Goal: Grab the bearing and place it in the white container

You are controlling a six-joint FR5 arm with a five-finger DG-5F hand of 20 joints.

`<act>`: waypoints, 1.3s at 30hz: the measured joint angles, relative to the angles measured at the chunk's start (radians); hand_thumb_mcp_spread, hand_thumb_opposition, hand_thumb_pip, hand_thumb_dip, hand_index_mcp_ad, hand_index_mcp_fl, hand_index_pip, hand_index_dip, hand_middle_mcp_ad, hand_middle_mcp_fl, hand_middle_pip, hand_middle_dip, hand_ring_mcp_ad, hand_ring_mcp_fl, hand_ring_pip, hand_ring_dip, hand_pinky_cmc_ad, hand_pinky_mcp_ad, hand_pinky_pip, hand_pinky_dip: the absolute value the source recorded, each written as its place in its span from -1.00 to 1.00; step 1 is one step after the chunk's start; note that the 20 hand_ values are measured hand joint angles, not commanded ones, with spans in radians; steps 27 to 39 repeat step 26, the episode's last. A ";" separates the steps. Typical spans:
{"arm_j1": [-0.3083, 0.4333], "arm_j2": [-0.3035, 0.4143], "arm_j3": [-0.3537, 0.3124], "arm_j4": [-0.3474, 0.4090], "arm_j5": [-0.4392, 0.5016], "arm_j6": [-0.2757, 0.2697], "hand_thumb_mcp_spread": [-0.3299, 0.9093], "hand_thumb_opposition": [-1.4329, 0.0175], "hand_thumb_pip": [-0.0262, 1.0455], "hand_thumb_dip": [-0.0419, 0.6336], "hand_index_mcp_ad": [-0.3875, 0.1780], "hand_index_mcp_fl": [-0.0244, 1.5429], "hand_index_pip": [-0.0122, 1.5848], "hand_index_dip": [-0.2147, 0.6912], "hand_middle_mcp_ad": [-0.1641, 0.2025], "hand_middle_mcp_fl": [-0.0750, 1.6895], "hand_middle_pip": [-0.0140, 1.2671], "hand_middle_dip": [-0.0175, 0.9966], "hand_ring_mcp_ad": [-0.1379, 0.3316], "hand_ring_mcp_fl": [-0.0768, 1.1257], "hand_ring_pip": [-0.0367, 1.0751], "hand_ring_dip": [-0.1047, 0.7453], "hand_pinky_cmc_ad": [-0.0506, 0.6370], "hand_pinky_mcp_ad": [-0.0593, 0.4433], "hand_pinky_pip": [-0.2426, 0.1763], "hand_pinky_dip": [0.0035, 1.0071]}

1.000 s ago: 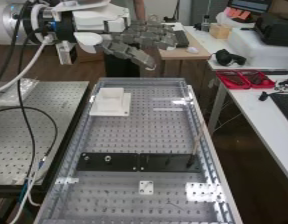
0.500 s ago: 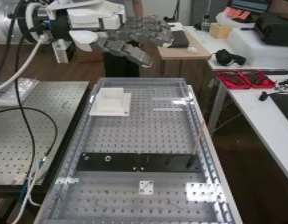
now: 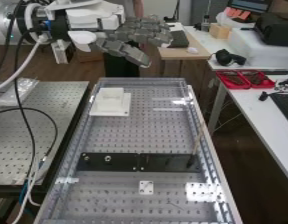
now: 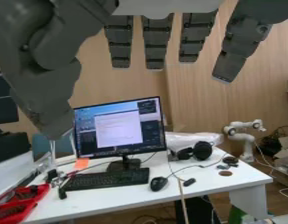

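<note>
At upper left, see the hand (image 3: pixel 128 44) open and empty, likely raised for clearance; above centre-left, the white container (image 3: pixel 109 105). Lower left, larger nut (image 3: pixel 108 158) on the black bar (image 3: pixel 120 164), probably for easy pinching. Cannot locate the bearing.

We note a dark grey robot hand (image 3: pixel 143 36), a white container (image 3: pixel 111 95) and a black bar (image 3: pixel 123 163). We identify the grey surface (image 3: pixel 121 136) by its regular grid of dark dots. We record red trays (image 4: pixel 13 217) and a black keyboard (image 4: pixel 107 180).
</note>
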 joint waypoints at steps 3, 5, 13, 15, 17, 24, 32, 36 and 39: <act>0.002 0.000 0.002 -0.003 0.001 -0.002 -0.10 -0.06 0.29 -0.22 0.01 -0.86 -0.85 0.00 0.23 -0.87 -0.78 -0.50 0.14 -0.88 -0.80 -0.44 0.36 0.42 -0.36 -0.05; 0.003 0.001 0.003 -0.004 0.002 -0.002 -0.10 -0.06 0.29 -0.22 0.01 -0.86 -0.85 0.00 0.23 -0.87 -0.78 -0.50 0.14 -0.88 -0.80 -0.44 0.36 0.42 -0.36 -0.05; 0.006 0.005 0.003 -0.008 0.007 -0.007 -0.10 -0.06 0.26 -0.21 0.01 -0.86 -0.85 0.00 0.23 -0.87 -0.78 -0.50 0.14 -0.87 -0.80 -0.44 0.36 0.46 -0.36 -0.05; 0.006 0.006 0.003 -0.008 0.008 -0.007 -0.10 -0.06 0.27 -0.21 0.01 -0.85 -0.85 0.00 0.23 -0.87 -0.78 -0.50 0.14 -0.87 -0.80 -0.44 0.35 0.47 -0.36 -0.05; 0.007 0.006 0.003 -0.010 0.008 -0.009 -0.10 -0.06 0.26 -0.21 0.01 -0.86 -0.85 0.00 0.23 -0.87 -0.78 -0.50 0.14 -0.87 -0.80 -0.44 0.35 0.47 -0.36 -0.05; 0.005 0.004 0.004 -0.010 0.003 -0.007 -0.10 -0.06 0.27 -0.21 0.01 -0.86 -0.85 0.00 0.23 -0.87 -0.78 -0.50 0.14 -0.87 -0.80 -0.44 0.35 0.47 -0.36 -0.05; 0.004 0.003 0.005 -0.010 0.002 -0.007 -0.11 -0.06 0.26 -0.21 0.01 -0.86 -0.85 0.00 0.21 -0.87 -0.78 -0.50 0.14 -0.87 -0.80 -0.44 0.36 0.49 -0.36 -0.05; 0.004 0.003 0.005 -0.010 0.002 -0.007 -0.11 -0.06 0.26 -0.21 0.01 -0.86 -0.85 0.00 0.21 -0.87 -0.78 -0.50 0.14 -0.87 -0.80 -0.44 0.36 0.49 -0.36 -0.05; 0.004 0.003 0.005 -0.010 0.002 -0.007 -0.11 -0.06 0.26 -0.21 0.01 -0.86 -0.85 0.00 0.21 -0.87 -0.78 -0.50 0.14 -0.87 -0.80 -0.44 0.36 0.49 -0.36 -0.05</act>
